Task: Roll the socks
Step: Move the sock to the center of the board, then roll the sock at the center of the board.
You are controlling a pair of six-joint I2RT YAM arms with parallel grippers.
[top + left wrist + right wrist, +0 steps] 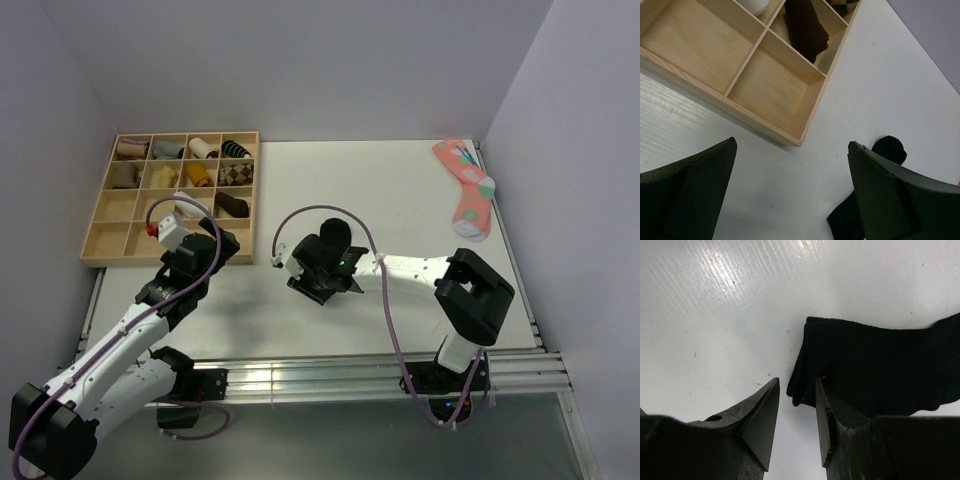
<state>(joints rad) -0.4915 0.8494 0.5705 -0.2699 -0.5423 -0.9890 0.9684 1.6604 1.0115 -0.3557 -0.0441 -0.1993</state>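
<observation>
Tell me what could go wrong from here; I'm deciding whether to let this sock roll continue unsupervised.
1. The right pincer has a narrow gap at the black sock's folded edge, mostly over the table; closing may pinch one layer or miss.
2. The left pincer hangs wide open by the wooden tray's corner; moving toward the sock could clip that corner.

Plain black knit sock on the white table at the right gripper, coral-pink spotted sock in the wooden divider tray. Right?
One error: the coral-pink spotted sock is not in the wooden divider tray; it lies on the white table at its far right corner, per the top external view. The plain black knit sock does lie on the table at the right gripper.
</observation>
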